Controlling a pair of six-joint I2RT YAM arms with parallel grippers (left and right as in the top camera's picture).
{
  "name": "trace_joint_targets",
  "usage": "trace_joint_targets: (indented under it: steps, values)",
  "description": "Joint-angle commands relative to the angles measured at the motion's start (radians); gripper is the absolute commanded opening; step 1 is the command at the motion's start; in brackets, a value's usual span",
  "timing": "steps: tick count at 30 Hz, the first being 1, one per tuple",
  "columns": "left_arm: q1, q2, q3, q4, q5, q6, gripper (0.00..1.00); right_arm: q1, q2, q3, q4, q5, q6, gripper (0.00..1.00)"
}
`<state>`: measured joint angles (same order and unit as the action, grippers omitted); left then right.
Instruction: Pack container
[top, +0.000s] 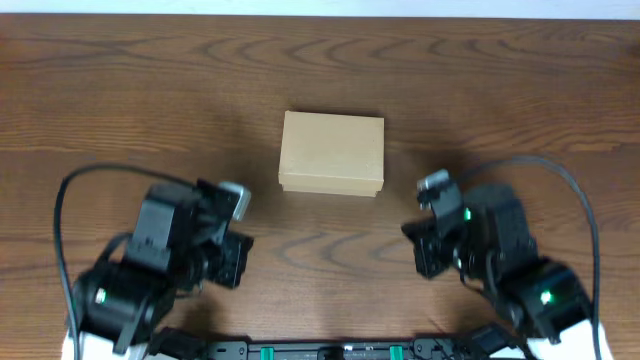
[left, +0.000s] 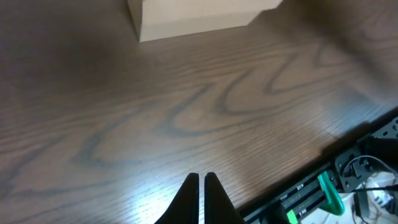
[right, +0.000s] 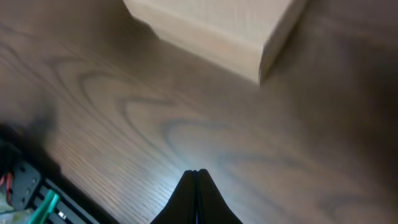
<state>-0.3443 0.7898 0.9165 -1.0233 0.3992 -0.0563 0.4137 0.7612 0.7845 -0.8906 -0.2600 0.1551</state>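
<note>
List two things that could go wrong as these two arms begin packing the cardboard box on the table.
1. The box sits unheld on the smooth table with its lid down; prying at it with one arm may just slide it away.
2. The left gripper and right gripper are both shut; unless they open first, they probably cannot catch the lid.

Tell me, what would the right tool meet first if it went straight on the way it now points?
Probably the cardboard box; only bare table lies between. If the right tool slants down, the table may come first.
</note>
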Motion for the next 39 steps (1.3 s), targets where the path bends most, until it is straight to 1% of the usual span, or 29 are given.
trace_joint_targets:
  steps: [1, 2, 3, 4, 7, 8, 26, 30, 34, 37, 39]
  values:
    - [-0.003, -0.068, -0.057, 0.042, 0.025, -0.041, 0.16, 0.011, -0.088, -0.066, 0.045, 0.010, 0.096, 0.17]
    - [-0.003, -0.074, -0.063, 0.060, 0.024, -0.073, 0.35, 0.010, -0.104, -0.074, 0.054, 0.009, 0.108, 0.37]
    - [-0.003, -0.075, -0.064, 0.075, 0.024, -0.113, 0.65, 0.011, -0.111, -0.075, 0.053, 0.009, 0.117, 0.81]
    - [-0.003, -0.073, -0.064, 0.093, 0.024, -0.156, 0.95, 0.010, -0.114, -0.075, 0.054, 0.010, 0.125, 0.99]
    - [-0.003, -0.071, -0.064, 0.109, 0.024, -0.282, 0.95, 0.010, -0.112, -0.075, 0.049, 0.010, 0.129, 0.99]
    - [-0.003, -0.071, -0.064, 0.105, 0.020, -0.299, 0.95, 0.011, -0.111, -0.075, 0.044, 0.010, 0.129, 0.99]
    - [-0.003, -0.071, -0.064, 0.102, 0.015, -0.299, 0.95, 0.010, -0.111, -0.075, 0.030, 0.010, 0.129, 0.99]
    - [-0.003, -0.096, -0.064, 0.085, -0.075, -0.296, 0.95, 0.010, -0.111, -0.075, 0.030, 0.010, 0.129, 0.99]
    - [-0.002, -0.118, -0.064, 0.080, -0.125, -0.273, 0.95, 0.010, -0.111, -0.075, 0.030, 0.010, 0.129, 0.99]
    - [0.001, -0.136, -0.064, 0.123, -0.167, -0.245, 0.95, 0.010, -0.111, -0.075, 0.030, 0.010, 0.129, 0.99]
    - [0.018, -0.174, -0.074, 0.213, -0.174, -0.225, 0.95, 0.011, -0.111, -0.075, 0.030, 0.010, 0.129, 0.99]
